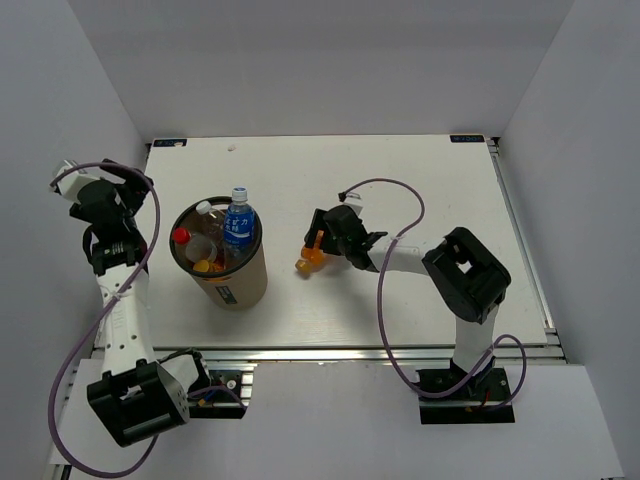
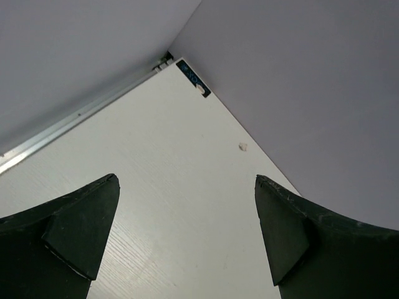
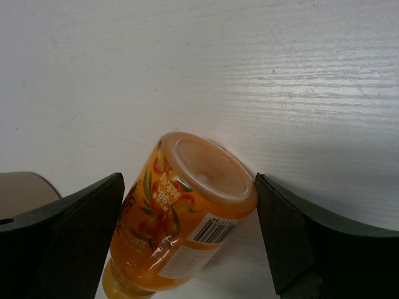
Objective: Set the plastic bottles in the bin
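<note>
The tan bin [image 1: 228, 275] stands left of the table's middle. It holds a blue-capped bottle [image 1: 238, 222] sticking up, a red-capped bottle [image 1: 182, 237], another clear bottle [image 1: 208, 214] and an orange one [image 1: 205, 266]. A second stubby orange bottle [image 1: 311, 254] lies tilted on the table right of the bin. In the right wrist view this orange bottle [image 3: 181, 218] sits between my right gripper's [image 3: 187, 237] wide-apart fingers, base towards the camera. My right gripper [image 1: 322, 245] is open around it. My left gripper [image 1: 128, 183] is open and empty at the far left, above the table.
The bin's side [image 3: 22, 187] shows at the left edge of the right wrist view. The left wrist view shows the table's far corner with a blue tag [image 2: 192, 79] and a small white speck [image 2: 243, 147]. White walls enclose the table.
</note>
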`<state>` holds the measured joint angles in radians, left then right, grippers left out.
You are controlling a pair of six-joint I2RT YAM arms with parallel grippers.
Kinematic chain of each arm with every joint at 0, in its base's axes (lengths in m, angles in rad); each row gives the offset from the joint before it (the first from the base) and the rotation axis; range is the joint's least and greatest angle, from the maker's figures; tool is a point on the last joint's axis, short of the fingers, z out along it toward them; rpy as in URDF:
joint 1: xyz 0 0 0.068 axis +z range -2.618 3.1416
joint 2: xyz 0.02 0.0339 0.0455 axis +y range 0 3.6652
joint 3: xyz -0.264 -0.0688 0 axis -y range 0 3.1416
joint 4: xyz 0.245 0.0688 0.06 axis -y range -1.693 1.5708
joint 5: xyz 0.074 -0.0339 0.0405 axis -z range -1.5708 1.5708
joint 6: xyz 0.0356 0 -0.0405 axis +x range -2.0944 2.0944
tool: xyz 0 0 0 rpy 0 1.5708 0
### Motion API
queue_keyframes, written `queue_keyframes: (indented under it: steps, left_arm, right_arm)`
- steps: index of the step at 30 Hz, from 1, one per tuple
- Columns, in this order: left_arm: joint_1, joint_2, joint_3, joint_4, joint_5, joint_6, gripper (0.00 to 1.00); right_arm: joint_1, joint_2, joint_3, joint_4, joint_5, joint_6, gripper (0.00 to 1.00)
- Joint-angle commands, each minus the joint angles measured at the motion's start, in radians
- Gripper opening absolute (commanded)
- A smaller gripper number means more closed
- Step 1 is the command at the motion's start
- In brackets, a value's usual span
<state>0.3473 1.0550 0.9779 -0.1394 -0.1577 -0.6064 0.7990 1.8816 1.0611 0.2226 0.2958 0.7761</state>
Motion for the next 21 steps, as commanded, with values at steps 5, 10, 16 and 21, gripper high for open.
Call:
queue_keyframes:
  steps: [5, 10, 16, 21]
  left_arm:
    - [0.028, -0.056, -0.087, -0.057, 0.008, -0.052, 0.98]
    - [0.028, -0.13, -0.133, -0.052, -0.045, -0.062, 0.98]
    - [0.027, -0.139, -0.16, -0.052, -0.014, -0.084, 0.98]
    - [0.028, -0.148, -0.185, -0.031, 0.009, -0.096, 0.98]
  right_arm:
    - [0.005, 0.037, 0.046, 0.015, -0.04, 0.028, 0.74]
    - [0.005, 0.021, -0.004, 0.063, -0.034, 0.046, 0.42]
    - [0.005, -0.036, -0.039, 0.13, -0.037, 0.032, 0.13]
    - [0.005, -0.101, -0.079, 0.179, -0.052, -0.015, 0.1]
